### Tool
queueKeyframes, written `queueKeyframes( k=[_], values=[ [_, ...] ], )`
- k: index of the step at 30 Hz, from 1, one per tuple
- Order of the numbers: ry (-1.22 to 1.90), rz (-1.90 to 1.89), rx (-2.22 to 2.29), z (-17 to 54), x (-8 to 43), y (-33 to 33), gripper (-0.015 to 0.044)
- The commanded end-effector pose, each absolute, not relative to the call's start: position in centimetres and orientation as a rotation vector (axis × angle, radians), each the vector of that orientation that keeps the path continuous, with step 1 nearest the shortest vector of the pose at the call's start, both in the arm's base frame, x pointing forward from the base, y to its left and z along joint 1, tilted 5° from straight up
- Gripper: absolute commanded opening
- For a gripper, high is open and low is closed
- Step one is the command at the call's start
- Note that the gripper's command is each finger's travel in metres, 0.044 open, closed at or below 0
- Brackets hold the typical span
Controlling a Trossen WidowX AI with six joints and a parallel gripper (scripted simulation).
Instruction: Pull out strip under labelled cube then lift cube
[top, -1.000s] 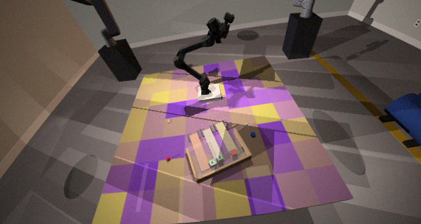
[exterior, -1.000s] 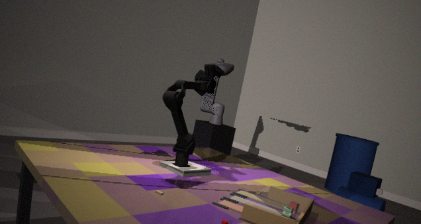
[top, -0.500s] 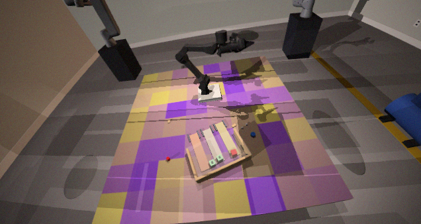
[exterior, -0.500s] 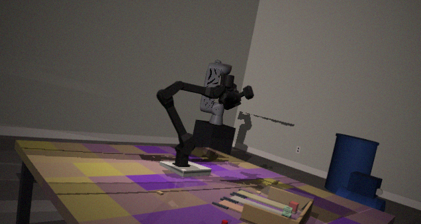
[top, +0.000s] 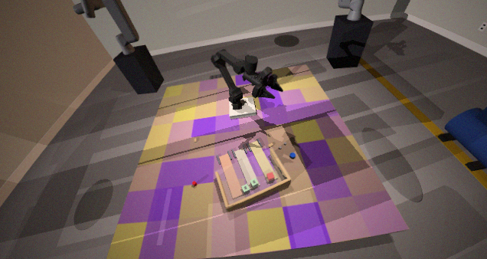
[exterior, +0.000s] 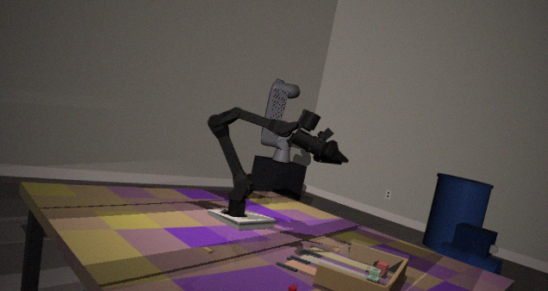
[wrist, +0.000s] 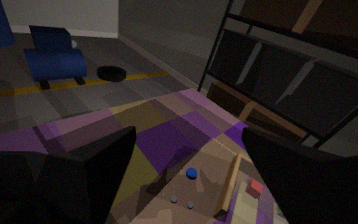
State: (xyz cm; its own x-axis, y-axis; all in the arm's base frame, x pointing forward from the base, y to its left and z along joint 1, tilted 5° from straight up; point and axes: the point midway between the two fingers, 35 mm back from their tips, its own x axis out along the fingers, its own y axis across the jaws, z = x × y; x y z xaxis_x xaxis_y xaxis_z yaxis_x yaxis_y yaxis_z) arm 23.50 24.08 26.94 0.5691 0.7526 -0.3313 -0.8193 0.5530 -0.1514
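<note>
My gripper (top: 278, 93) (exterior: 345, 160) (wrist: 189, 132) is open and empty, high above the table and behind the tray. Three strips lie side by side in a wooden-walled tray (top: 259, 195) (exterior: 340, 278) (wrist: 227, 189): an orange strip (top: 230, 176), a whitish strip (top: 243, 163) and a pale yellow strip (top: 260, 158) (wrist: 244, 209). Dark pieces stand at their near-arm ends. A red cube (top: 270, 176) (exterior: 382, 267) (wrist: 254, 188) rests on the yellow strip. Two pale green cubes with dark marks, one (top: 246, 188) left of the other (top: 254, 182), sit around the whitish strip's far end; their exact support is unclear.
A blue ball (top: 292, 155) (wrist: 191, 173) and small grey bits lie right of the tray. A small red object (top: 194, 183) (exterior: 292, 288) lies left of it. A small tan piece (top: 194, 139) (exterior: 208, 250) lies nearer the arm base.
</note>
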Motion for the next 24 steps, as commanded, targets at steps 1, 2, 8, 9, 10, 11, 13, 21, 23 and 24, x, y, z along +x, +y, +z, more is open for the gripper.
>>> queueKeyframes(
  k=[1,2,8,9,10,11,13,21,23,24],
  values=[
    [0.4,0.691,-0.237,23.8,27.7,18.7,0.04],
    [0.433,0.633,-0.221,23.1,28.4,17.3,0.04],
    [0.608,0.283,-0.107,19.2,31.2,8.5,0.04],
    [0.635,0.224,-0.086,18.6,31.4,7.0,0.04],
    [0.655,0.177,-0.069,18.1,31.5,5.8,0.04],
    [0.666,0.15,-0.059,17.9,31.5,5.0,0.04],
    [0.67,0.14,-0.055,17.8,31.5,4.8,0.04],
    [0.67,0.14,-0.055,17.8,31.5,4.8,0.04],
    [0.67,0.14,-0.055,17.8,31.5,4.8,0.04],
    [0.678,0.141,-0.058,17.7,31.6,4.8,0.0374]
  ],
)
